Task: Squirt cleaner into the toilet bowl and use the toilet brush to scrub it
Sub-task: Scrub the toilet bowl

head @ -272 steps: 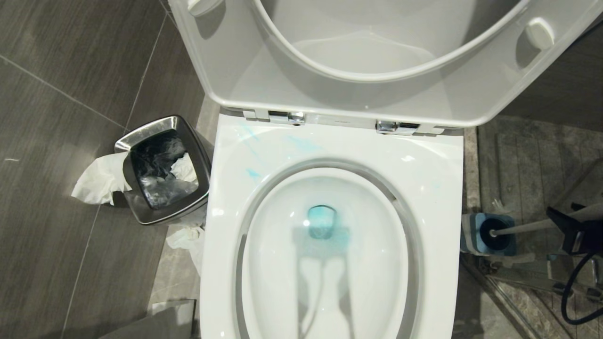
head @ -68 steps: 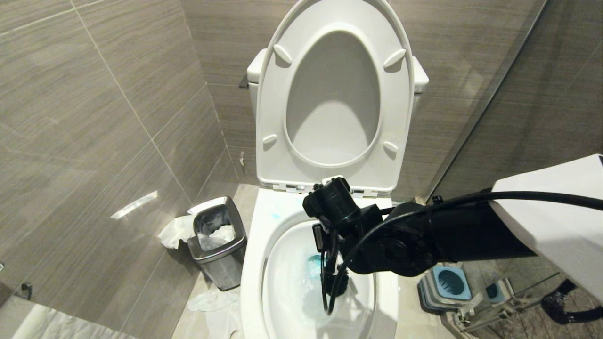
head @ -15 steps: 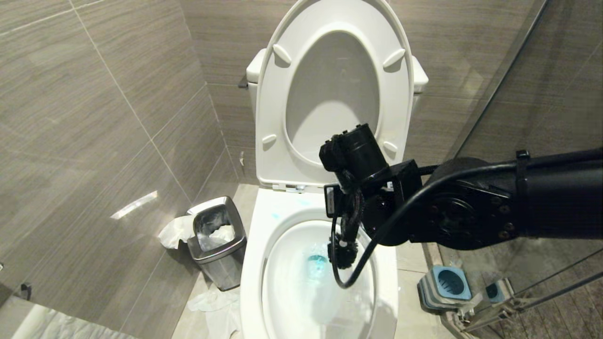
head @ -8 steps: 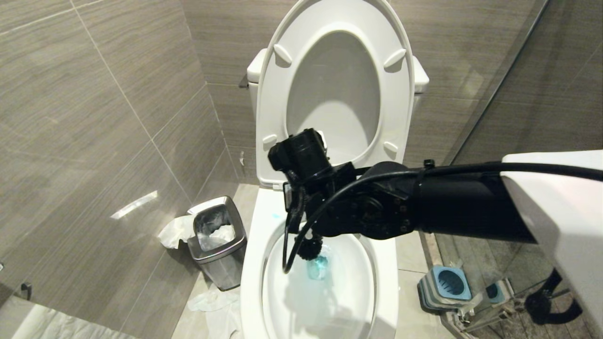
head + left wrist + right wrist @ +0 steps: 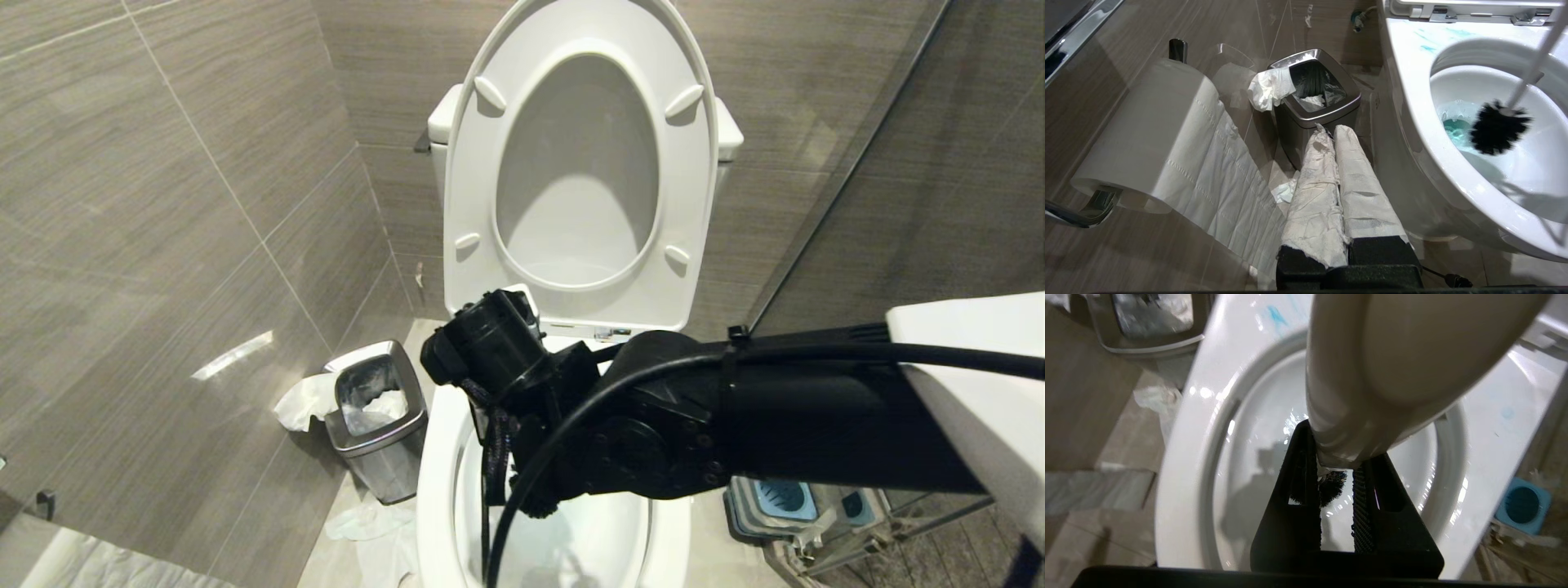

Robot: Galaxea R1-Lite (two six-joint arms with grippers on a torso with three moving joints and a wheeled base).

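My right gripper (image 5: pixel 1341 453) is shut on the toilet brush's thick white handle (image 5: pixel 1372 375), pointing down over the toilet bowl (image 5: pixel 1249 457). In the head view my right arm (image 5: pixel 653 433) reaches in from the right and covers most of the toilet bowl (image 5: pixel 437 490). The black bristle head (image 5: pixel 1496 128) hangs inside the basin on its slim shaft (image 5: pixel 1535 61), beside the pale blue cleaner-tinted water (image 5: pixel 1453 128). Blue cleaner smears (image 5: pixel 1429 48) mark the rim. My left gripper (image 5: pixel 1331 130), wrapped in paper, is shut and empty, parked low by the bowl's outer side.
The seat and lid (image 5: pixel 580 163) stand upright. A steel waste bin (image 5: pixel 380 416) with tissue around it sits left of the toilet. The blue brush holder (image 5: pixel 771 498) stands on the floor at the right by a glass partition. A toilet paper roll (image 5: pixel 1147 130) hangs near my left gripper.
My right arm has swung the brush from its holder on the right over into the bowl. The left arm has stayed still.
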